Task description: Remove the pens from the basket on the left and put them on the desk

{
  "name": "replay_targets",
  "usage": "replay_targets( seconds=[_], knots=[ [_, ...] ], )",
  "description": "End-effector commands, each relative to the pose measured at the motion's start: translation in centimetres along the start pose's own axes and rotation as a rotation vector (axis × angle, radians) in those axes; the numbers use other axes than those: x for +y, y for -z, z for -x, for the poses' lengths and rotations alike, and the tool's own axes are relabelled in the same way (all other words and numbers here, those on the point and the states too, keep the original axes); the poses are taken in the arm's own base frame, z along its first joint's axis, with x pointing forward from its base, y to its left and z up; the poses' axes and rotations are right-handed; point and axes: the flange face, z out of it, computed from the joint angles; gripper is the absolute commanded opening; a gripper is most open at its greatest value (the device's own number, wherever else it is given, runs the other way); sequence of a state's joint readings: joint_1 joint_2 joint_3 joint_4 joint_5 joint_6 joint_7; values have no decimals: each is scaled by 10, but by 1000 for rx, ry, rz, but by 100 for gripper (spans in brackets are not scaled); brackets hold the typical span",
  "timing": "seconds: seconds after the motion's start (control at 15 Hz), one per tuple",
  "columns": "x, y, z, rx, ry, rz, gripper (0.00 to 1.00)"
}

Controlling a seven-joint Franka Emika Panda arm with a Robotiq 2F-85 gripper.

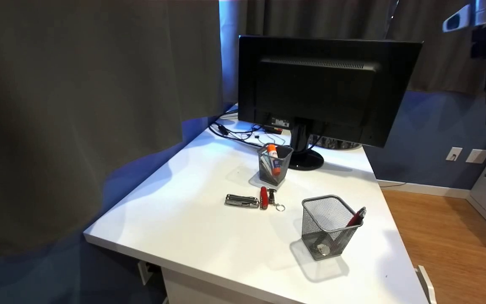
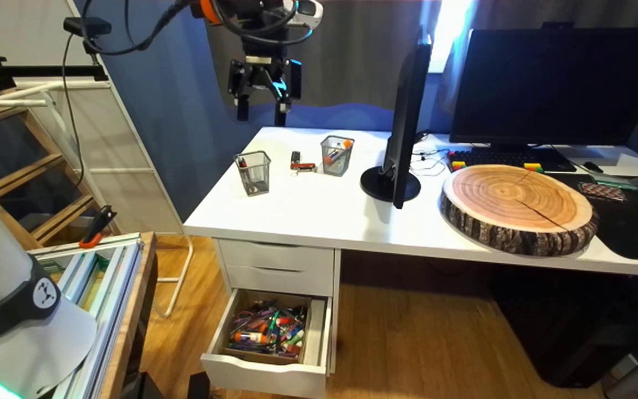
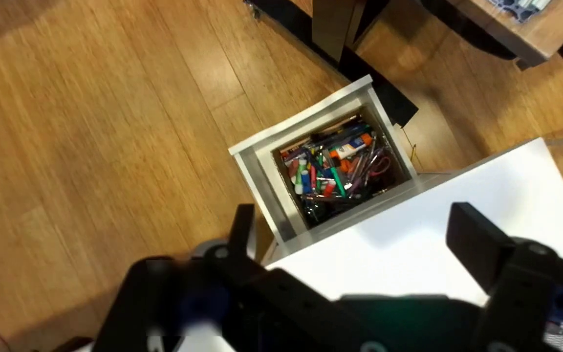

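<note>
In an exterior view, the basket point(image 1: 315, 231) — tapering, dark grey wire mesh — stands on the smooth white desk point(image 1: 201, 236). A red pen point(image 1: 356, 217) sits inside, leaning toward 2 o'clock; its lower part is dim behind the mesh. In an exterior view, a wood-patterned disc point(image 2: 510, 194) lies at 3 o'clock; the gripper point(image 2: 262, 112) hangs at 11 o'clock, fingers apart. In the wrist view, wood-grain floor point(image 3: 91, 161) fills 9 o'clock; a cluttered drawer point(image 3: 301, 116) lies near centre. A mesh patch point(image 3: 562, 344) at 4 o'clock is cut off.
</note>
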State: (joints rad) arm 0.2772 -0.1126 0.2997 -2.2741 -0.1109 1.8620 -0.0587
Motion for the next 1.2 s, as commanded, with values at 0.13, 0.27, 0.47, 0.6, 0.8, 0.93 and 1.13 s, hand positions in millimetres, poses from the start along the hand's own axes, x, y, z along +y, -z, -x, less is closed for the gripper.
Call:
replay_targets(
  seconds=[0.13,0.27,0.47,0.6,0.8,0.93,1.13],
  knots=[
    [-46,-31,-68,48,309,24,100],
    [-55,-40,-86,67,415,21,100],
    [-72,-52,-111,97,569,5,100],
    [-88,-56,-124,85,671,-10,100],
    [-78,-60,-108,80,587,-22,100],
    [-75,-60,-108,81,582,-22,100],
    [-74,-59,-108,83,580,-21,100]
  ],
)
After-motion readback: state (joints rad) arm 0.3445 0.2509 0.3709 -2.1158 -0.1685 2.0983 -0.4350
